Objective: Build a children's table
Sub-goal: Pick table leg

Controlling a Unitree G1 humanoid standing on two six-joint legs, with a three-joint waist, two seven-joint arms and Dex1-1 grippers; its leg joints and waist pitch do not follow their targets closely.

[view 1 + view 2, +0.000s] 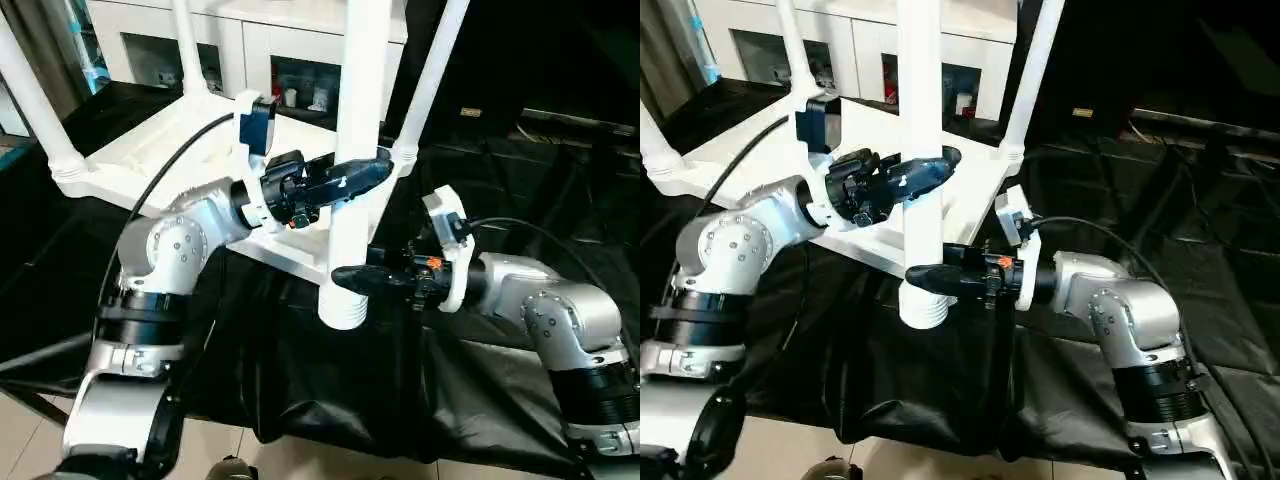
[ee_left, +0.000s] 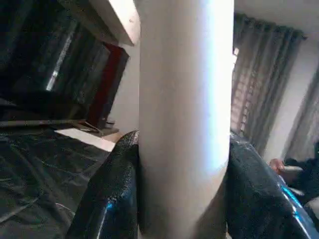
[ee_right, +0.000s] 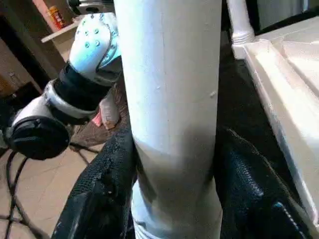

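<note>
Here, loose leg (image 1: 352,150) (upright), both grippers clamping.

One white tabletop (image 1: 150,150) lies upside down on one black-draped work table (image 1: 520,380).

Four white legs are countable: three stand up from the tabletop's corner sockets, one at nine o'clock (image 1: 35,100), one at eleven o'clock (image 1: 188,45) and one at one o'clock (image 1: 432,75). The fourth leg (image 1: 355,180) stands upright at the middle of the head views.

Two grippers clamp that fourth leg: the left gripper (image 1: 365,172) higher up, the right gripper (image 1: 350,277) lower, near its ribbed end.

Two silver forearms reach in, one from eight o'clock (image 1: 175,245), one from four o'clock (image 1: 550,300).

One white cabinet (image 1: 250,50) stands at twelve o'clock.
</note>
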